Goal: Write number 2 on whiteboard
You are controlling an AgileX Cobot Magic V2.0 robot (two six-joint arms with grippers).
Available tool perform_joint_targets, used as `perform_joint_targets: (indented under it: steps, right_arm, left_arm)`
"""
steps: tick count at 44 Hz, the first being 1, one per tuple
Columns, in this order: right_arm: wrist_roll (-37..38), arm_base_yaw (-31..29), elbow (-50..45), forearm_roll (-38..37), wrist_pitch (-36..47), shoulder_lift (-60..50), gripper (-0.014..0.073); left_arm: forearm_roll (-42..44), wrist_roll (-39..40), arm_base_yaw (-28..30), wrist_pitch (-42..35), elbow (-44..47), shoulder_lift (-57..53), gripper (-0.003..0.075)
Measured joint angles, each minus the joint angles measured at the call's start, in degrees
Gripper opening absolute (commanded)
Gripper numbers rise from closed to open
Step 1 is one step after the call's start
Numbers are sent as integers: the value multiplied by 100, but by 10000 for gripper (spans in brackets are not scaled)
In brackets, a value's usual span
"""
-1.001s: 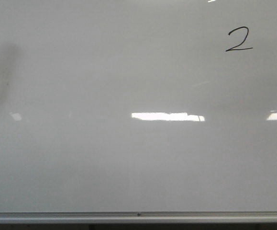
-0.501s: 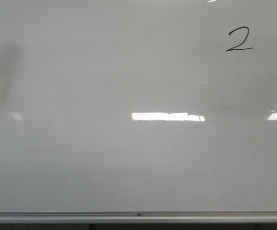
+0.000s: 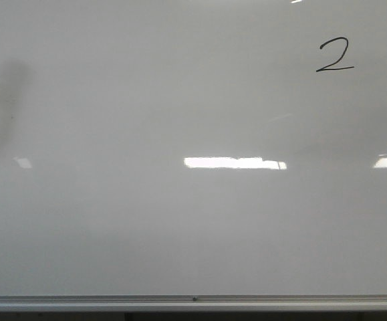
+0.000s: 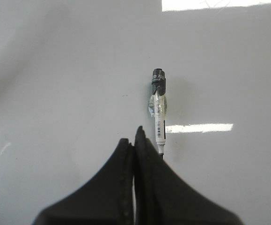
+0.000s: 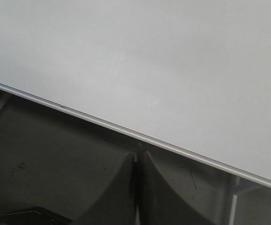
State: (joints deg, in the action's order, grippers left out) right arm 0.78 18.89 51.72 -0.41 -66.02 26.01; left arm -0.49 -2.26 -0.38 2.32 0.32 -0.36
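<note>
1. I see nothing new in the last second: the 2 [image 3: 335, 55] sits done near the board's [image 3: 180, 221] top right corner, so I think the writing is finished.
2. Only my left wrist view shows the pen [image 4: 159, 112]; the left tool [image 4: 134, 140] is pressed together beside it.
3. My right tool [image 5: 138, 157] is together too, empty, by the rail [image 5: 126, 132].

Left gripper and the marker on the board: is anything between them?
Nothing visible. The black left gripper, fingers together, sits just short of the white black-capped marker lying on the glossy white whiteboard; only bare board shows around it.
</note>
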Motion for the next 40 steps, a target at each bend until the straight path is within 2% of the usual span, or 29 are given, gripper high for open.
perform_joint_targets:
  steps: [30, 35, 40]
  right_arm:
    - [0, 0, -89, 0, 53, -30, -68]
    - [-11, -186, -590, -98, 737, -388, -68]
    - [-20, -572, -1597, -164, 2026, -1070, -68]
  left_arm:
    - [13, 0, 0, 0, 0, 0, -20]
    - [13, 0, 0, 0, 0, 0, -20]
    - [49, 0, 0, 0, 0, 0, -20]
